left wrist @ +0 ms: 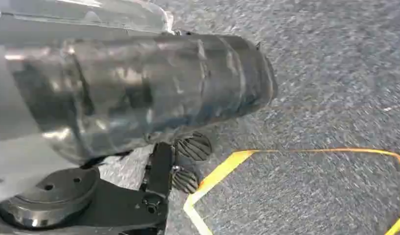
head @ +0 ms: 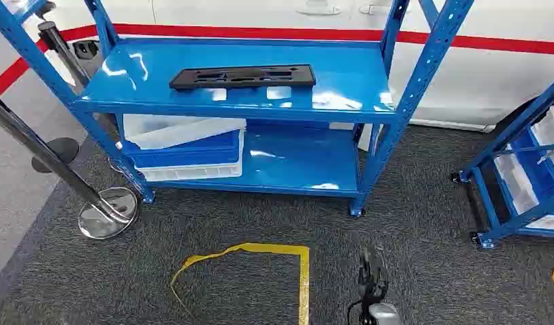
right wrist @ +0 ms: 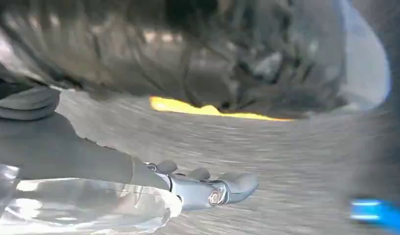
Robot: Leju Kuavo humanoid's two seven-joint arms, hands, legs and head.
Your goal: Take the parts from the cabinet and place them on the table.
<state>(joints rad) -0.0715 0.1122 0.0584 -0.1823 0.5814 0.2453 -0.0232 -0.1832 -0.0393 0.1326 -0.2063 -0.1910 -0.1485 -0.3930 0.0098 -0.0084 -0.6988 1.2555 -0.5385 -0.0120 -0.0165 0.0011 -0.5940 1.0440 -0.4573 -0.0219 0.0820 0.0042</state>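
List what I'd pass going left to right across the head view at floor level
Chrome stanchion base → yellow tape outline → right robot hand → second blue rack at the right edge.

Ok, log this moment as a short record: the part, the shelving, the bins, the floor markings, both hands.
part: black flat part, lying on the top shelf, untouched
cabinet: blue shelf unit, two levels, on dark carpet
lower shelf: stacked blue and white bins at its left end
floor: yellow tape outline in front of the unit
right hand: low, holds nothing, well short of the shelf
left hand: over the carpet, fingers mostly hidden
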